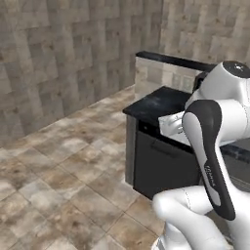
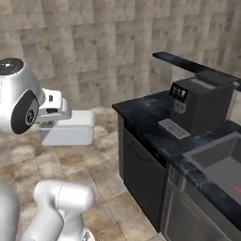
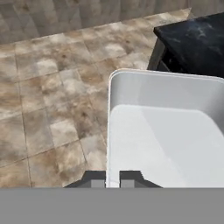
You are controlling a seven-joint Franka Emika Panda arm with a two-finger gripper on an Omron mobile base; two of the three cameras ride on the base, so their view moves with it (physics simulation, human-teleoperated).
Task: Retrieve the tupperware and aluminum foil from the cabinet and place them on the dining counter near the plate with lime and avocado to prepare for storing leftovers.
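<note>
Currently in transit: one tub [image 2: 66, 128], pale grey-white plastic, rectangular, with a raised rim running round its open top. It hangs in the air above the tiled floor [image 1: 63, 166], well apart from any counter, carried out in front of the arm.

Grip: claw [image 3: 113, 178] pinched narrow on the tub's left wall, one dark tip on either side of the rim, as the hand view shows. From the right base view the hand [image 2: 52, 111] sits on top of the tub at one end, so the load hangs off to one side (a lopsided hold, by the look of it).

Handling advice, as a judgement: a thin plastic wall held at one edge is likely to swing or slip if the base turns sharply, so keep the wrist level and the drive smooth. Keep the tub high enough to pass the corner of the black marble worktop [image 2: 141, 110], which lies just beside the route, with the coffee machine [image 2: 200, 101] and sink [image 2: 221, 164] on it. The dining counter and plate cannot be made out from here, so the set-down spot has yet to be found.

Appearance of item: interior smooth, plain, empty; corners rounded; no lid seen. Light and rigid, probably easy to tip.

Foil box: location cannot be told.
</note>
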